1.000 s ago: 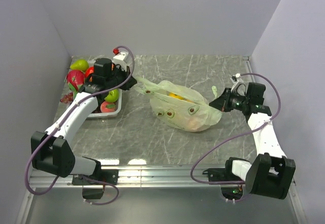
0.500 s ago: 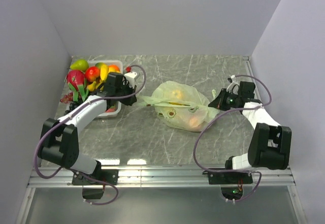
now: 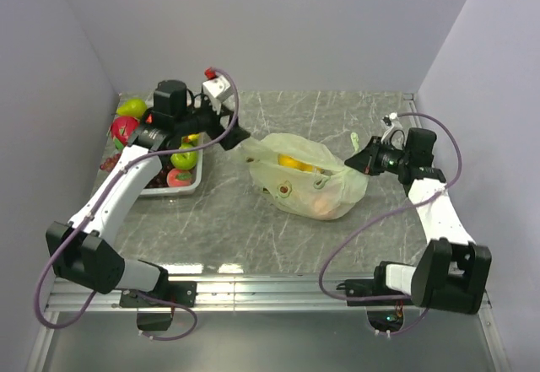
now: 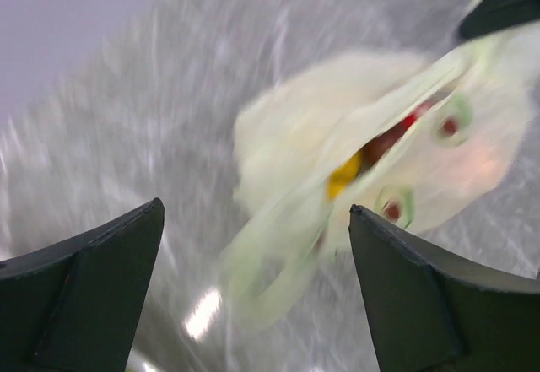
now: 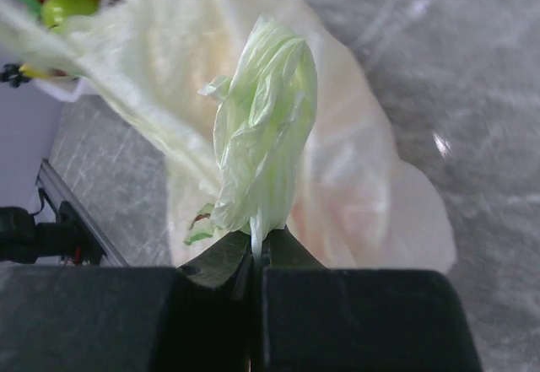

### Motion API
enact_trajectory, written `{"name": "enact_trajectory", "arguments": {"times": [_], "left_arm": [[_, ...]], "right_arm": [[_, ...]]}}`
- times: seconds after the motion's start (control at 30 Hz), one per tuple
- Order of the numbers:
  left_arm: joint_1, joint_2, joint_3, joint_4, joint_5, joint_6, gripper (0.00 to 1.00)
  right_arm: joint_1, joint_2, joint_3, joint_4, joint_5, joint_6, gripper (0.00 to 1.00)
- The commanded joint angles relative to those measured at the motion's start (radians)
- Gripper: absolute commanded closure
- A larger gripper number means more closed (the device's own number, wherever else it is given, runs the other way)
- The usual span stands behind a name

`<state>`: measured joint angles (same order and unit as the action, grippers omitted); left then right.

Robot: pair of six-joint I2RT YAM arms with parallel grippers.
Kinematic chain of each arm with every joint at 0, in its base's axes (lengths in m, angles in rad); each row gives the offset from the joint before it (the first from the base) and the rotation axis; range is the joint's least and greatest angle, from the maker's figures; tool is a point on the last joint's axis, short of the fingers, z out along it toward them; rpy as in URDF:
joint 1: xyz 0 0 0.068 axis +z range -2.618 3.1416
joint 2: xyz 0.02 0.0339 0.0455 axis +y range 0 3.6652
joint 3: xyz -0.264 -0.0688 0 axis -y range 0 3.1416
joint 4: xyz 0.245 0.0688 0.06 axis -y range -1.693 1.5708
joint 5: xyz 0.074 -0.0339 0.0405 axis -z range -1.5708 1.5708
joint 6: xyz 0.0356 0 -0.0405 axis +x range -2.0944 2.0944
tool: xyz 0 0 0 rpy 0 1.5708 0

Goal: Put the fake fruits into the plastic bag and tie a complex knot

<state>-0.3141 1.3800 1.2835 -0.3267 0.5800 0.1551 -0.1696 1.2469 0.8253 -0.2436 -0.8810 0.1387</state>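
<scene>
The pale-green plastic bag (image 3: pixel 308 185) lies at the middle of the table, and fake fruits show through it: a yellow one (image 3: pixel 291 161) and an orange one (image 3: pixel 321 207). My left gripper (image 3: pixel 239 132) hovers open just above the bag's left end. In the left wrist view the left gripper (image 4: pixel 255 207) stands wide, with the loose loop handle (image 4: pixel 270 279) below it and untouched. My right gripper (image 5: pixel 257 250) is shut on the bunched right handle (image 5: pixel 266 127) at the bag's right end (image 3: pixel 359 159). No knot shows in these views.
A clear tray (image 3: pixel 187 190) at the left holds more fruits: a red dragonfruit (image 3: pixel 125 130), a green apple (image 3: pixel 184 158) and a peach (image 3: pixel 179 177). A green fruit (image 3: pixel 132 107) sits by the left wall. Walls close in on three sides.
My left gripper has opened, let go of the bag's left handle and risen toward the back. The right gripper has kept its grip and shifted a little.
</scene>
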Motion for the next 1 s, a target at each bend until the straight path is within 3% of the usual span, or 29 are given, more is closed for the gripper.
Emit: {"name": "enact_trajectory", "arguments": {"times": [0.0,0.3,0.47,0.67,0.77,0.8,0.87,0.97], "left_arm": [[-0.092,0.000,0.109,0.028,0.144,0.064,0.03],[-0.342,0.220,0.097,0.319,0.165,0.110,0.02],[-0.410,0.408,0.146,0.445,0.182,0.095,0.04],[-0.459,0.502,0.109,0.601,0.221,0.021,0.02],[-0.465,0.565,0.128,0.568,0.215,0.006,0.19],[-0.465,0.577,0.132,0.552,0.213,0.008,0.34],[-0.465,0.594,0.108,0.543,0.198,0.030,0.49],[-0.465,0.591,0.068,0.549,0.175,0.052,0.82]], "right_arm": [[0.027,-0.079,-0.009,0.053,-0.064,-0.021,1.00],[0.039,-0.058,-0.008,0.095,-0.055,0.009,1.00],[0.041,-0.021,-0.002,0.135,-0.056,0.030,1.00],[0.041,0.022,0.009,0.185,-0.059,0.053,1.00],[0.041,0.048,0.017,0.217,-0.058,0.071,1.00],[0.041,0.055,0.024,0.224,-0.055,0.075,1.00],[0.041,0.074,0.032,0.242,-0.033,0.090,1.00],[0.041,0.106,0.041,0.293,-0.006,0.140,1.00]]}}
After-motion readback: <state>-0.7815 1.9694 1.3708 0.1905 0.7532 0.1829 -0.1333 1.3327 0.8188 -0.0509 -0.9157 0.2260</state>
